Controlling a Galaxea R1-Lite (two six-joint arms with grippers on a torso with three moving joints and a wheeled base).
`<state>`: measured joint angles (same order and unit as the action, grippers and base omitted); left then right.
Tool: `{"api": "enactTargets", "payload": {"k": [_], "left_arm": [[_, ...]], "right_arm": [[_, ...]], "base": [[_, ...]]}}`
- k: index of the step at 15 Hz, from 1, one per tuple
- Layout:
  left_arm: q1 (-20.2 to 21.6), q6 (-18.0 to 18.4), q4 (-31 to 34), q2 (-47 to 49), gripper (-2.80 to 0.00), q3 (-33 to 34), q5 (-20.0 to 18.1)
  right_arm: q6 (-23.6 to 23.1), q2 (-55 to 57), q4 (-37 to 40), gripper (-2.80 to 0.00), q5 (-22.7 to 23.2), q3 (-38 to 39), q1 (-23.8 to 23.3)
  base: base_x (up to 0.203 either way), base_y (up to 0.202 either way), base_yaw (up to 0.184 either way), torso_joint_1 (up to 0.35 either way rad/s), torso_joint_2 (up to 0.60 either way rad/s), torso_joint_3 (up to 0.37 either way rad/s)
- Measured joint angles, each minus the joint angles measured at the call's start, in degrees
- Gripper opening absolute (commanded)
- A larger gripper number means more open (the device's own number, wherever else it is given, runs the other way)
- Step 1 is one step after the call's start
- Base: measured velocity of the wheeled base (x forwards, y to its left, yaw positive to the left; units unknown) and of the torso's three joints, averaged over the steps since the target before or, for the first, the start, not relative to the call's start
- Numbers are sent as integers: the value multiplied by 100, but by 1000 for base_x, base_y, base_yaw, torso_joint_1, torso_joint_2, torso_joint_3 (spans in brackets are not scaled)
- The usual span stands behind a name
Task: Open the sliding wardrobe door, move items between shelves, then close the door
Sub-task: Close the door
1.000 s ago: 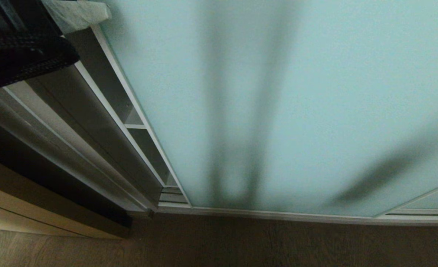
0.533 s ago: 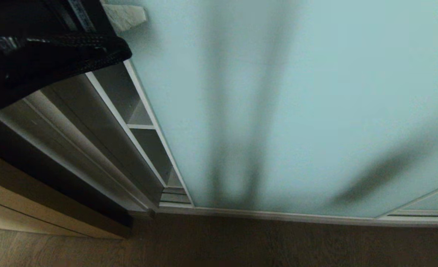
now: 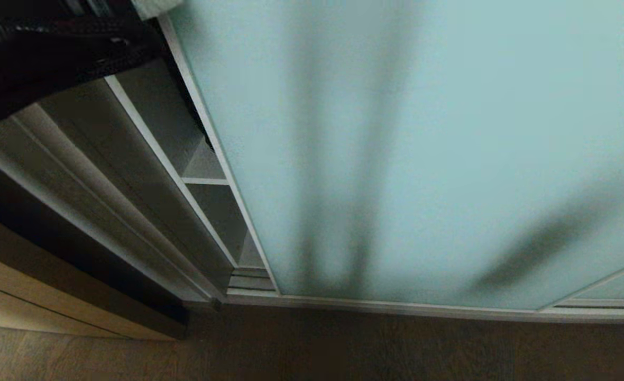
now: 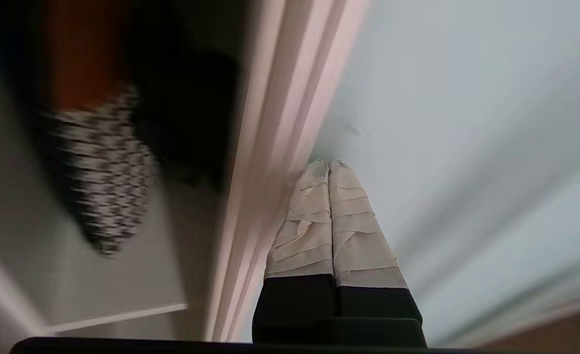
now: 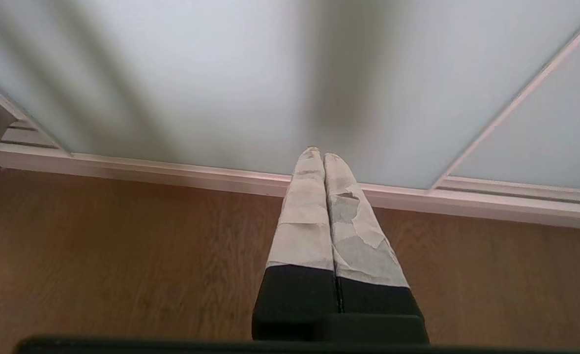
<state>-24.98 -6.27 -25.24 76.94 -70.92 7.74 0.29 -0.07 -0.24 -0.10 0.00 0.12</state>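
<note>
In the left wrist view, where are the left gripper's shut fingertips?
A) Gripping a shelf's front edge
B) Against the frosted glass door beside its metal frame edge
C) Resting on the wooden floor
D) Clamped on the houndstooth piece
B: the left gripper is shut, tips at the sliding wardrobe door just beside its frame; the houndstooth piece lies apart, inside.

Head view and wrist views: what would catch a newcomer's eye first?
The frosted teal sliding wardrobe door fills most of the head view. At its left edge, grey shelves show through a narrow opening. In the left wrist view, the shut left hand touches the door frame beside a houndstooth item.
</note>
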Motion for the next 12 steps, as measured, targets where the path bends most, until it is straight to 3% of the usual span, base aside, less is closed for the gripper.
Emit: {"api": "enactTargets", "payload": {"k": [6, 12], "left_arm": [[549, 5, 160, -287, -280, 36, 68], [662, -11, 377, -778, -280, 247, 97]], "right_arm": [[0, 0, 0, -280, 1, 0, 4], [0, 0, 0, -280, 2, 0, 4]], "base": [[0, 0, 0, 0, 0, 0], [0, 0, 0, 0, 0, 0]]}}
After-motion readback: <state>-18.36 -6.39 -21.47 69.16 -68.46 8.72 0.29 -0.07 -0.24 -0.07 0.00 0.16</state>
